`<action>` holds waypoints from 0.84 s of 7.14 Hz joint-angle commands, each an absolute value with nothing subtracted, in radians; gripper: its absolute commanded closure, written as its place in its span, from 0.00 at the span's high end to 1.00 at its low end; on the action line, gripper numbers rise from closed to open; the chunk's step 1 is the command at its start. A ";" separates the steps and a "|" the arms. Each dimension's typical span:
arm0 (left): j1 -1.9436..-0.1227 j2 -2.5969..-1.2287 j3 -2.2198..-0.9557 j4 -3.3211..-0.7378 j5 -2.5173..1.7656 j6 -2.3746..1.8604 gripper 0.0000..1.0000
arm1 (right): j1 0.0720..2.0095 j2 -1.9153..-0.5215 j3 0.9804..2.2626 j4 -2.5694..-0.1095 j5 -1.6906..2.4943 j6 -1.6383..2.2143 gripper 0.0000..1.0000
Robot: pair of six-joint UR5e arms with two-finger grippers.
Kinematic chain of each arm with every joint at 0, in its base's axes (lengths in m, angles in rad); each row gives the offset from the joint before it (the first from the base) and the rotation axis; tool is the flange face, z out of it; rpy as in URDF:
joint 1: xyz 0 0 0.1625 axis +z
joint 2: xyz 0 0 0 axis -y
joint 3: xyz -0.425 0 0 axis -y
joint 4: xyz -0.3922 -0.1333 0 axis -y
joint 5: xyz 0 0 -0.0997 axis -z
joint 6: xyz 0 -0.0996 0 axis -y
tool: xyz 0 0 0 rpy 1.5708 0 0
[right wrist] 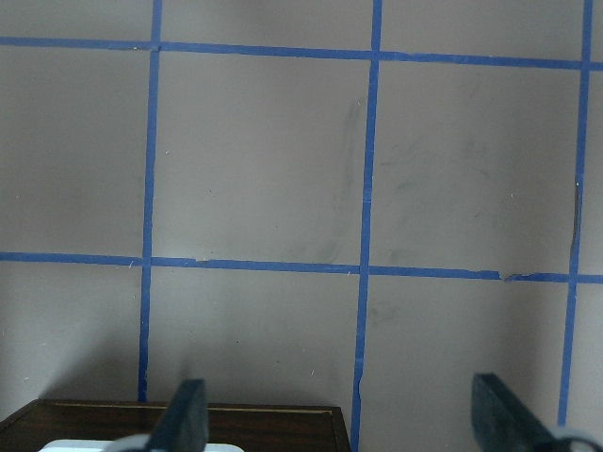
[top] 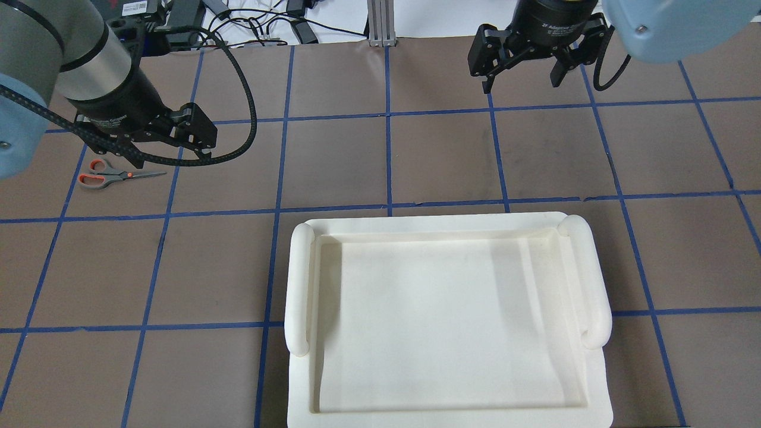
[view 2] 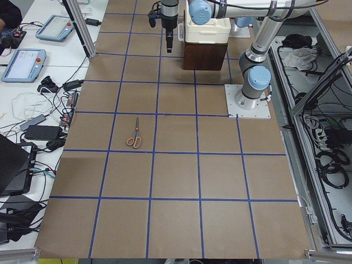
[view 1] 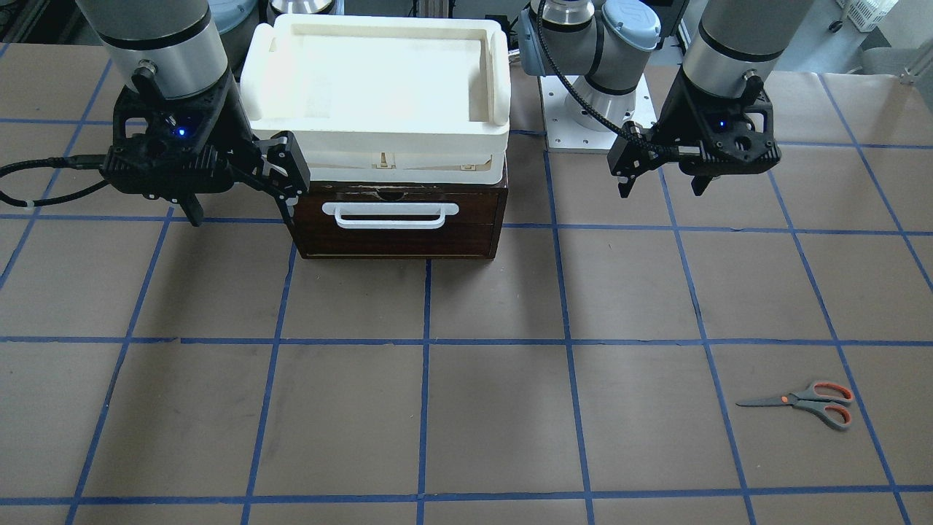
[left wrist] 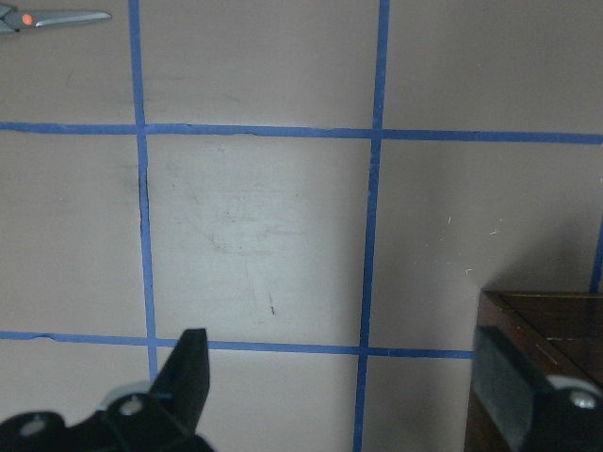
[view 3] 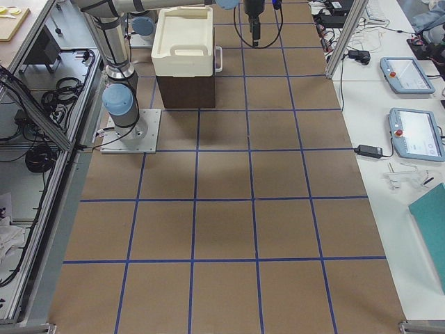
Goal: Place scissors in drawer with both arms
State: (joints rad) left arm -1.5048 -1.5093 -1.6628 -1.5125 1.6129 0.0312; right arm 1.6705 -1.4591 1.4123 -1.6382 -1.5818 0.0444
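The scissors [view 1: 802,403] lie flat on the brown table, far in front of my left gripper [view 1: 662,188]; they also show in the overhead view [top: 113,174] and at the top left corner of the left wrist view [left wrist: 47,17]. The dark brown drawer [view 1: 397,222] with its white bar handle [view 1: 391,214] is shut. My left gripper [top: 172,151] is open and empty, hanging above the table beside the drawer. My right gripper [view 1: 243,215] is open and empty, on the drawer's other side, close to its front corner.
A cream-white plastic tray [view 1: 503,73] sits on top of the drawer cabinet and covers it in the overhead view [top: 297,279]. The left arm's base plate [view 1: 583,124] stands behind my left gripper. Blue tape lines grid the brown table.
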 commanded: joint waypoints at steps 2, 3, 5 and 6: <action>-1.505 -1.512 -1.664 -1.514 1.614 0.035 1.00 | 1.671 -1.453 1.413 -1.637 -1.577 0.044 1.00; -1.505 -1.509 -1.663 -1.513 1.615 0.037 1.00 | 1.674 -1.456 1.423 -1.635 -1.577 0.043 1.00; -1.502 -1.517 -1.661 -1.511 1.638 0.040 1.00 | 1.686 -1.450 1.427 -1.640 -1.577 -0.076 1.00; -1.500 -1.531 -1.661 -1.508 1.666 0.038 1.00 | 1.703 -1.434 1.425 -1.635 -1.586 -0.103 1.00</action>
State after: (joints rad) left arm -1.5023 -1.5193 -1.6619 -1.5107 1.6400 0.0381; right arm 1.6868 -1.4473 1.4253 -1.6380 -1.5790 -0.0581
